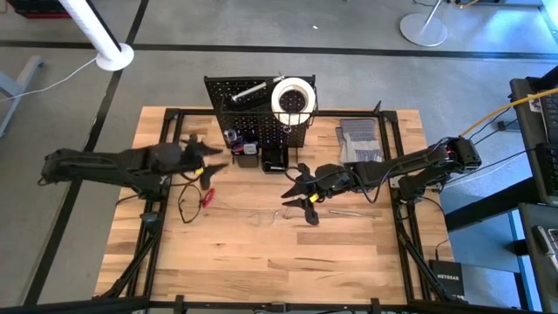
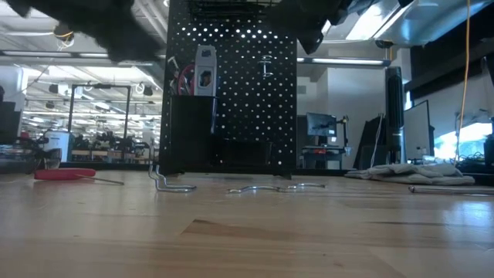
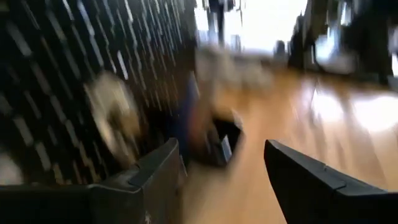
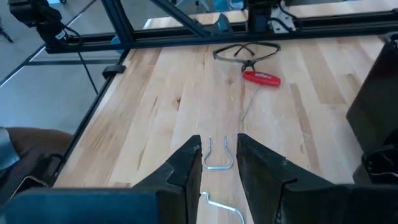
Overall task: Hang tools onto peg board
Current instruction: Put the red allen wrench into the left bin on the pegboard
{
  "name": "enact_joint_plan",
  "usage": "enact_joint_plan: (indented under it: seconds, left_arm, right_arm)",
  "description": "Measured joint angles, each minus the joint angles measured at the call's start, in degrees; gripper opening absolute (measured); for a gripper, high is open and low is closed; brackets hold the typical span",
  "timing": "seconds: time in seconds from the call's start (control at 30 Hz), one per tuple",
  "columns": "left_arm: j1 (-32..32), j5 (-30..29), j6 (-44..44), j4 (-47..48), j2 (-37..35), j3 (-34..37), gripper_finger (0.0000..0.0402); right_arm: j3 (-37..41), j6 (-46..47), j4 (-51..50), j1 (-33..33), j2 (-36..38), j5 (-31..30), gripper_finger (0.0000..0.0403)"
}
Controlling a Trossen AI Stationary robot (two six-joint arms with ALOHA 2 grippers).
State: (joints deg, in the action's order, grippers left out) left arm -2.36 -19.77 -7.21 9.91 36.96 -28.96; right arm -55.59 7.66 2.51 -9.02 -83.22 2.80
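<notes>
The peg board (image 1: 259, 109) stands upright at the table's far middle, with a white tape roll (image 1: 292, 96) in its wire basket and a silver tool (image 1: 248, 93) on top. A red-handled tool stands in a black bin at its foot. A red-handled tool (image 1: 207, 196) lies on the table. My left gripper (image 1: 212, 154) hovers open just left of the board's front; the blurred left wrist view shows nothing between its fingers (image 3: 222, 146). My right gripper (image 1: 298, 196) hangs open above the table in front of the board. Silver hooks (image 4: 217, 155) lie on the wood below it.
Grey gloves (image 1: 359, 139) lie right of the board. A thin silver rod (image 1: 353, 211) lies near my right arm. A pair of glasses (image 4: 245, 53) lies beside the red tool. Two small black bins (image 1: 261, 157) sit at the board's foot. The near half of the table is bare wood.
</notes>
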Motion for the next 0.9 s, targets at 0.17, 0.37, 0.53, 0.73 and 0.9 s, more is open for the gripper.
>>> enact_joint_plan:
  seconds: [0.17, 0.37, 0.53, 0.73, 0.9]
  left_arm:
    - [6.85, 1.62, -19.39, 19.17, 3.28, -4.67, 0.0223]
    - [14.16, 3.78, -35.80, 24.10, 12.87, -3.93, 0.0223]
    - [16.37, 3.74, -42.05, 24.23, 22.17, -3.95, 0.0223]
    - [16.21, 4.04, -45.69, 26.48, 30.60, -3.95, 0.0224]
    - [15.39, 7.67, -52.04, 34.93, 32.71, -3.95, 0.0224]
  right_arm:
    - [0.00, -0.35, -1.03, 0.01, 0.02, 0.33, 0.0104]
    - [0.00, -1.53, -1.34, 0.01, -0.25, -0.96, 0.0104]
    - [0.00, -2.29, -3.47, 0.01, -0.25, -1.12, 0.0104]
    - [0.00, -2.38, -5.86, 0.01, -0.27, -2.64, 0.0104]
    - [0.00, -2.76, -6.93, 0.01, -0.27, -2.68, 0.0104]
